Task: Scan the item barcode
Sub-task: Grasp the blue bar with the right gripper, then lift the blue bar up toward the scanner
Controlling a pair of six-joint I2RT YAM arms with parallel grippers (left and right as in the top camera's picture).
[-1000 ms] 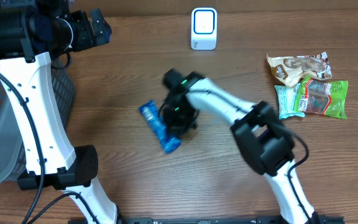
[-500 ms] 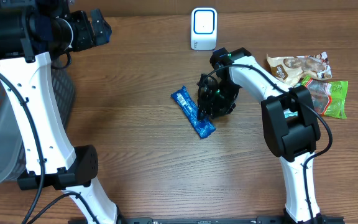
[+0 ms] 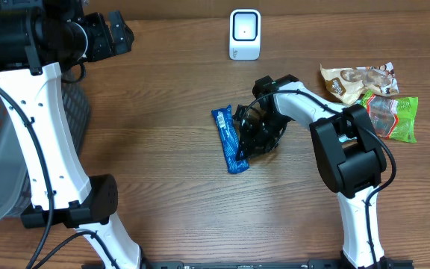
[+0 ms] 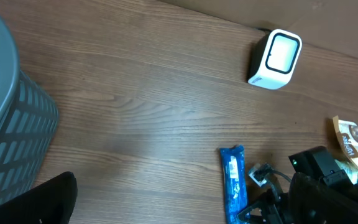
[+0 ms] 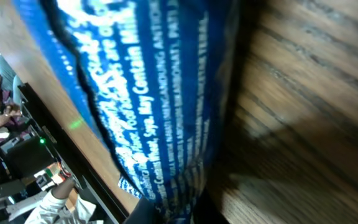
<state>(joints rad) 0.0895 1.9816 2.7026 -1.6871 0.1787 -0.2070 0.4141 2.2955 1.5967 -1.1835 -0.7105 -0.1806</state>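
Right gripper [image 3: 251, 133] is down low at mid-tabletop, and we see its jaws pinched shut on one long edge of the blue snack bar [image 3: 229, 140], whose wrapper fills the wrist view. The bar points toward the far edge, where the white scanner [image 3: 245, 33] stands well apart. Left gripper [image 3: 116, 33] hangs over the far left corner, jaws spread wide, empty. Snack packets [image 3: 369, 101] sit by the right edge.
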